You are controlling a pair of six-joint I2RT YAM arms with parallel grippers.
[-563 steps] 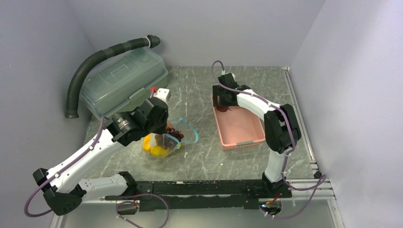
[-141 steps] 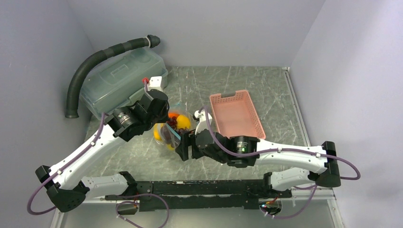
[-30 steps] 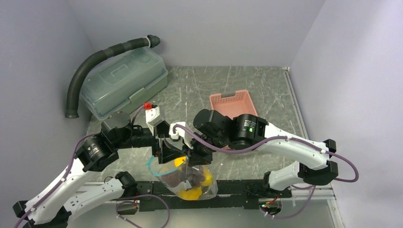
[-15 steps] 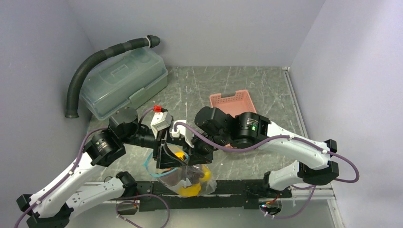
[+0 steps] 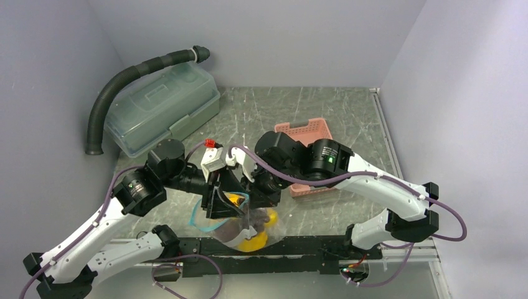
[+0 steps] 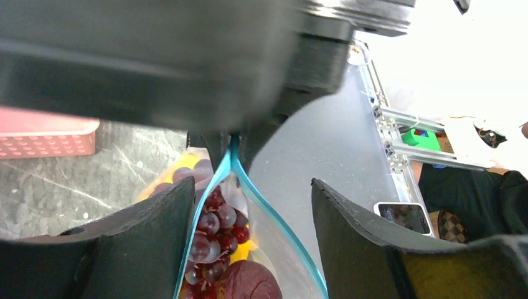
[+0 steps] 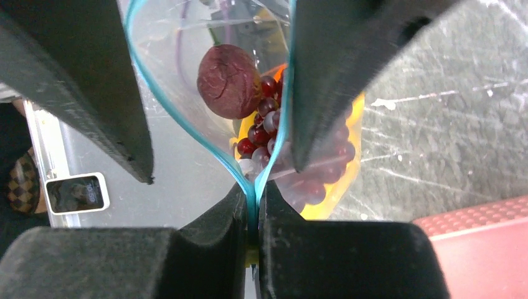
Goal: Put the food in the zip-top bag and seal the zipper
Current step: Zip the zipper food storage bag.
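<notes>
On zip-top bag [image 5: 231, 232] of fruit [image 7: 228, 81], zipper [image 7: 251, 187] pinched in right hand [image 7: 252, 218], left hand [image 6: 252, 193] spread astride it.

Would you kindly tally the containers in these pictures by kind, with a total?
clear zip-top bag: 1
pink basket: 1
green-grey lidded box: 1
Total: 3

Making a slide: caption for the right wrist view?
Right end effector pinches the bag's teal zipper; grapes and a dark fruit inside.
</notes>
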